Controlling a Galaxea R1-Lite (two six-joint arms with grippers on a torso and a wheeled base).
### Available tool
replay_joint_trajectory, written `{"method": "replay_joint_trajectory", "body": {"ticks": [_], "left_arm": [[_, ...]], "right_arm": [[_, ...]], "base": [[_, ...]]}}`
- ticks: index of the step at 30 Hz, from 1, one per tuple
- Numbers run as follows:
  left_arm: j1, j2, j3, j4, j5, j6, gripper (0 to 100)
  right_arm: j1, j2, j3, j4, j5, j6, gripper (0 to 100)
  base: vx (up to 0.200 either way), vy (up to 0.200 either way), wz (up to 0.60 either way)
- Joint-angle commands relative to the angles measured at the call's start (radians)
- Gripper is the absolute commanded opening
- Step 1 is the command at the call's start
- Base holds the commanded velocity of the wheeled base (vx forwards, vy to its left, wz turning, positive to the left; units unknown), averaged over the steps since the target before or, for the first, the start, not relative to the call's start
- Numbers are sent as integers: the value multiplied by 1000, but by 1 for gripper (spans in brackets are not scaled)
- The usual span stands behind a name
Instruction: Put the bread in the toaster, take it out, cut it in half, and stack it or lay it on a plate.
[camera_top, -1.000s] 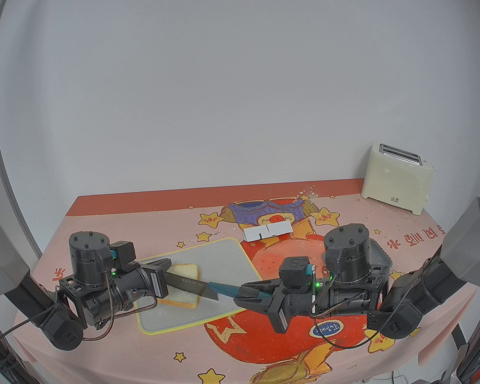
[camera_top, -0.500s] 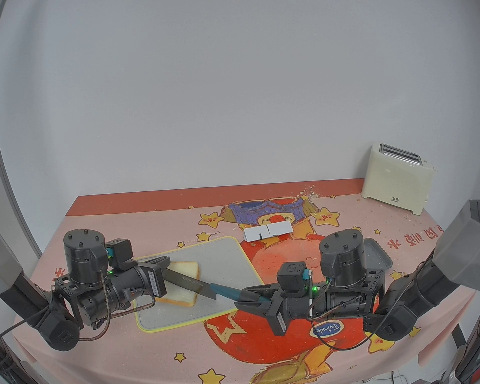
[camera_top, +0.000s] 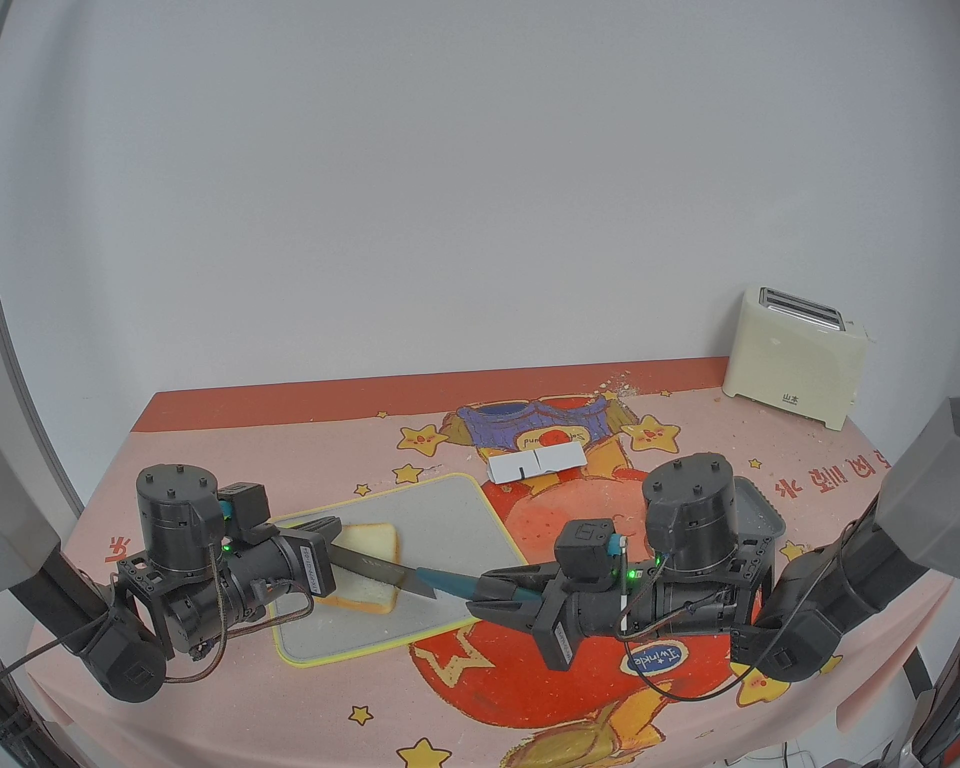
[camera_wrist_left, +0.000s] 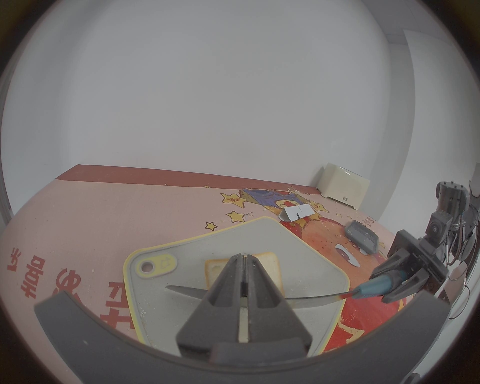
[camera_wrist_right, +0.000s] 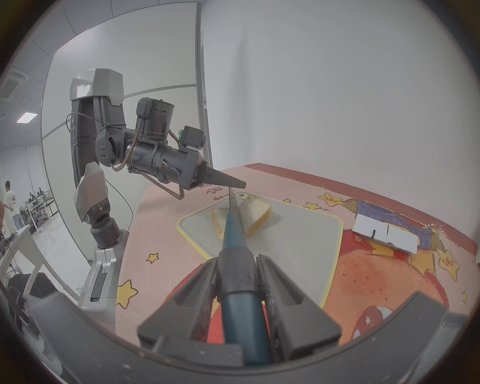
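Observation:
A slice of bread lies on the grey, yellow-rimmed cutting board. A knife with a teal handle rests its blade across the slice. My right gripper is shut on the handle, seen close up in the right wrist view, with the bread beyond the blade. My left gripper is shut with nothing held, its tip just above the bread's far edge and the blade's tip. I cannot tell whether it touches them. The cream toaster stands at the far right.
A grey tray sits partly hidden behind my right wrist. A white folded card lies beyond the board. The table's front edge runs close below both arms, and a wall stands behind the table.
Both arms dipped slightly toward the front-left half a second ago and have come back. The knife is in about the same place on the bread, still lying across it.

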Motion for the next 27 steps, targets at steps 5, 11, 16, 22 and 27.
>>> {"method": "replay_joint_trajectory", "body": {"ticks": [5,11,16,22,27], "left_arm": [[-1,13,7,7,-1,-1,0],[-1,4,-2,5,-3,-1,0],[-1,-13,-7,-13,-3,2,0],[-1,-17,-8,-59,-4,4,0],[-2,-17,-7,-59,-4,4,0]], "right_arm": [[4,-36,-3,-1,2,2,0],[-7,1,-1,-1,-4,-1,0],[-9,15,-1,5,-4,-2,0],[-10,29,-1,7,-4,-2,0],[-9,36,-1,5,-4,-2,0]], "base": [[0,0,0],[0,0,0],[0,0,0],[0,0,0],[0,0,0]]}}
